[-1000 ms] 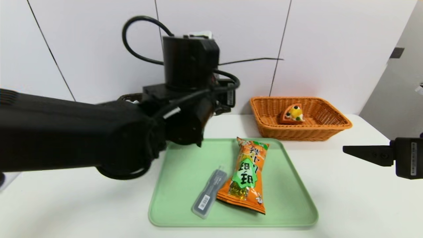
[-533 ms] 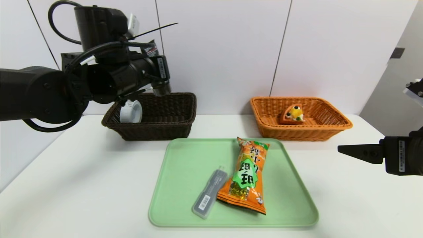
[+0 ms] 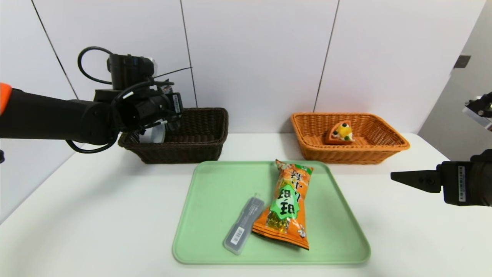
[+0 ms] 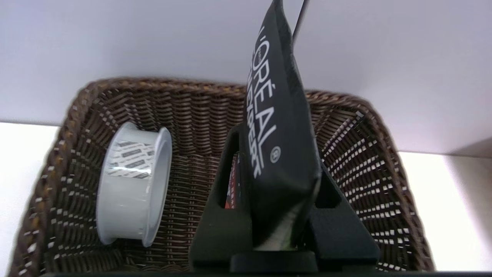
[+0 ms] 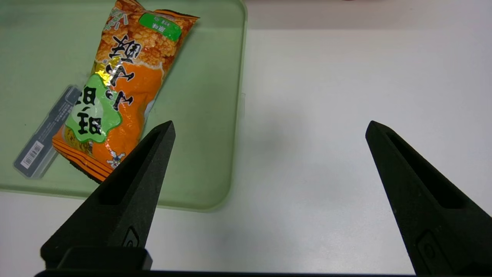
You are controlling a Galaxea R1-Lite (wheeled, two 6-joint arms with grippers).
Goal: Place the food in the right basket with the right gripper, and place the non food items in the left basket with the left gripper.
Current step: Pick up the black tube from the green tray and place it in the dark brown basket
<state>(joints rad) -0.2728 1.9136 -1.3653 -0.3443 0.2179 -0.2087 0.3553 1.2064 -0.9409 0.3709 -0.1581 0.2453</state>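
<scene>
Dark tube (image 4: 278, 127), a non-food item, is clamped in the left gripper (image 4: 282, 215) above the dark brown left basket (image 4: 346, 127), where the white roll (image 4: 132, 184) already stands on edge. It looks centred, though depth is hard to judge. Released crookedly, it could strike that roll or catch the rim. Well right of that basket, the right gripper (image 5: 269, 130) hangs spread wide.

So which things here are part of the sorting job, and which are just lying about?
Job:
- dark L'Oréal tube in left hand
- white tape roll
- brown wicker basket
- grey barcode case
- orange snack bag
- cake wedge
- orange-tan wicker basket
- open right hand

Lying about:
- green plastic tray
- white table
</scene>
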